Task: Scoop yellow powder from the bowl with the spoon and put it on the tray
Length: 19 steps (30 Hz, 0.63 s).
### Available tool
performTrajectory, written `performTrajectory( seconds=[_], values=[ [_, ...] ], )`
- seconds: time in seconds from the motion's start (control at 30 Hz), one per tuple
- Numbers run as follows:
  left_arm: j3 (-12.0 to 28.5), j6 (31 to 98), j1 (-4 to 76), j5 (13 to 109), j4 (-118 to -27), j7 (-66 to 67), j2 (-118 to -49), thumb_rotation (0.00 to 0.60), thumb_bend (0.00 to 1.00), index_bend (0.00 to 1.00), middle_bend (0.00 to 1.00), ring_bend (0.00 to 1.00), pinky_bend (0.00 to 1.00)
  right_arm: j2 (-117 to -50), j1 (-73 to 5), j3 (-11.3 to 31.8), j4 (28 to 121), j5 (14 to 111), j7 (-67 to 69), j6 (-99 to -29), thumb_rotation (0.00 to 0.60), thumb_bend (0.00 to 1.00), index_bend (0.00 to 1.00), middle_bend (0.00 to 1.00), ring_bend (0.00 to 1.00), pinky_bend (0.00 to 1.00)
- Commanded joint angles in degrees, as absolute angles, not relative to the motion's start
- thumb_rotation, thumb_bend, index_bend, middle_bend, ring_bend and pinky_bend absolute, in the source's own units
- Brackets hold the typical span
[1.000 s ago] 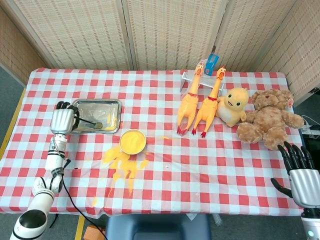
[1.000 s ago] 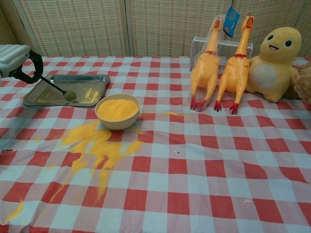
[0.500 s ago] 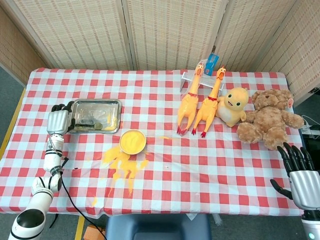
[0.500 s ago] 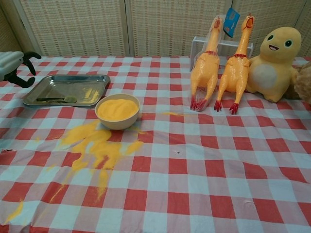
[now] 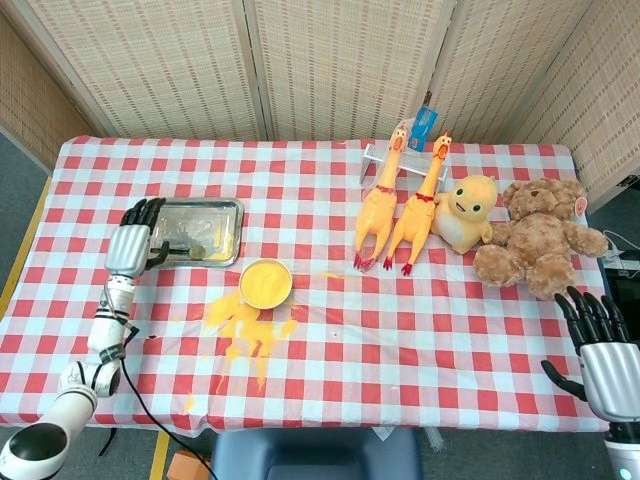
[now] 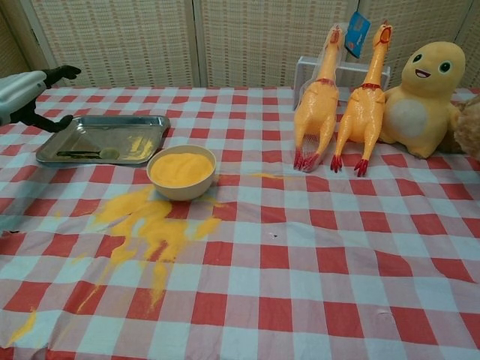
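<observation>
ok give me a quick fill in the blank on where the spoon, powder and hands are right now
1. The spoon lies in the ____.
2. Neither hand holds anything; the left hand hovers beside the tray, fingers ____.
3. Spilled powder lies on the ____ in front of the bowl.

Answers: tray; apart; tablecloth

left hand (image 5: 133,243): empty, fingers spread | right hand (image 5: 603,352): empty, fingers spread

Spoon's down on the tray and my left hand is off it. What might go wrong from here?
1. The left hand hangs open at the tray's left edge; pulling back carelessly may knock the tray or the spoon lying in it.
2. The bowl is nearly full and near the tray; a bump would add to the spilled powder on the cloth.
</observation>
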<state>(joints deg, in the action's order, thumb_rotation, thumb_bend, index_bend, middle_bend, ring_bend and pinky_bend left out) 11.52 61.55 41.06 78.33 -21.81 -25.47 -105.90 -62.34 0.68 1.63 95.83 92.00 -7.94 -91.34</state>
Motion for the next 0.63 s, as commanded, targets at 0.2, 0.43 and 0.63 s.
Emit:
performTrajectory(
  seconds=[0.2,0.43,0.63],
  values=[
    [-3.2,81.3,22.9,89.0,-74.4,-17.2,-73.7,0.600,0.43,0.00,0.00,0.00,0.08,-63.0,0.1,2.1,94.2,93.0,-7.3,-91.8,0.600,0.11,0.00,0.00,0.00,0.00],
    [-5.9,95.2,11.5,89.9,-88.4,9.5,-67.6,0.600,0.42,0.00,0.00,0.00,0.05,-63.6,-0.6,1.7,94.0,92.2,-9.2,-89.5,0.600,0.11,0.00,0.00,0.00,0.00],
    [-4.8,94.6,10.2,89.2,-91.0,10.3,-66.6,0.600,0.42,0.00,0.00,0.00,0.05,-62.9,-0.1,1.3,95.0,93.0,-8.4,-90.6,0.600,0.11,0.00,0.00,0.00,0.00]
  ],
)
